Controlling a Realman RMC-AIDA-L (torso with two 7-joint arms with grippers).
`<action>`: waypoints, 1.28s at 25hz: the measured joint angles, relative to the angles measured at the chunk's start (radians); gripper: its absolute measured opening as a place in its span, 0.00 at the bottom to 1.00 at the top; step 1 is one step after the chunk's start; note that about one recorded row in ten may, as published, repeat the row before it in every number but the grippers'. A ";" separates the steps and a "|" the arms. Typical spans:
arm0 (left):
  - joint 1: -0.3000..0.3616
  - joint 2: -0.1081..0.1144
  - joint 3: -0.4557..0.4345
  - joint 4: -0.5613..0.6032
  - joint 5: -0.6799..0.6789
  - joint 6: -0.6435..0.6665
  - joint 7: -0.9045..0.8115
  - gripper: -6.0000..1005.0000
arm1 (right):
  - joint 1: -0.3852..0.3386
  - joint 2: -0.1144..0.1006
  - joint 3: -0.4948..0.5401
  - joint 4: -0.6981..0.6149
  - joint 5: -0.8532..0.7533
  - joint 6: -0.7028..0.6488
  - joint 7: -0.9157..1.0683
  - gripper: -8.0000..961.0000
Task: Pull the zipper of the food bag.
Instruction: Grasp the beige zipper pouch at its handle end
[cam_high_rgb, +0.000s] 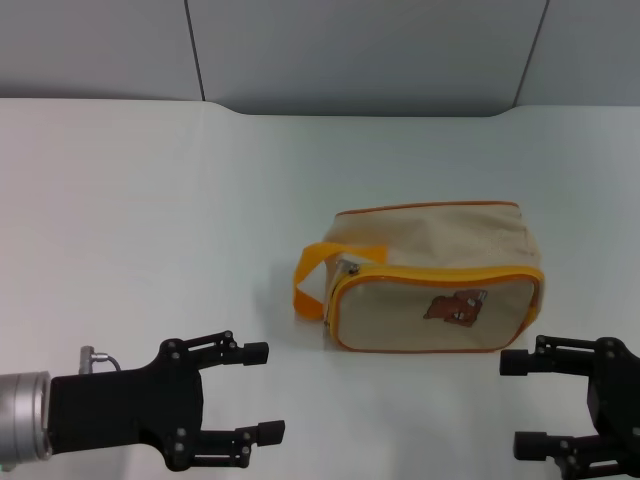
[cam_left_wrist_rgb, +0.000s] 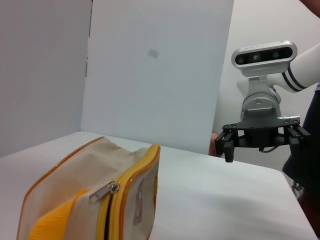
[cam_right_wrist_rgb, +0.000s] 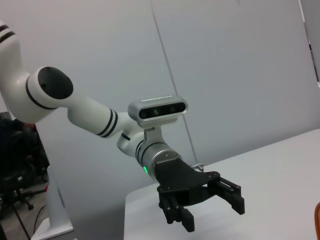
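The food bag (cam_high_rgb: 430, 275) sits upright on the white table (cam_high_rgb: 150, 200), a little to my right of centre and ahead of both my grippers, its bear picture (cam_high_rgb: 456, 307) on the face turned toward me. Its orange-yellow loop handle (cam_high_rgb: 310, 283) sticks out from the end nearest my left side. The zipper (cam_high_rgb: 349, 267) is a small silver tab at that same end, right at the corner where the yellow-edged track bends, just beside the handle; my left wrist view shows the tab (cam_left_wrist_rgb: 104, 192) lying slanted against the trim with a dark gap in the track below it. My left gripper (cam_high_rgb: 262, 392) hovers low at the near edge of the table, well apart from the bag and to its left, fingers spread wide with nothing between them. My right gripper (cam_high_rgb: 520, 404) hangs at the near right, just in front of the bag's right end without touching it, its fingers likewise parted and empty
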 joint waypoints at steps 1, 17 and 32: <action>0.003 -0.001 0.000 -0.006 -0.003 -0.010 0.009 0.82 | 0.000 0.003 0.001 0.000 0.000 0.004 0.000 0.85; 0.037 -0.008 -0.016 -0.331 -0.268 -0.308 0.349 0.80 | -0.035 0.004 0.147 -0.007 0.026 -0.012 -0.009 0.85; -0.064 -0.010 -0.118 -0.662 -0.369 -0.633 0.622 0.78 | -0.068 0.023 0.231 -0.008 0.097 0.042 -0.040 0.85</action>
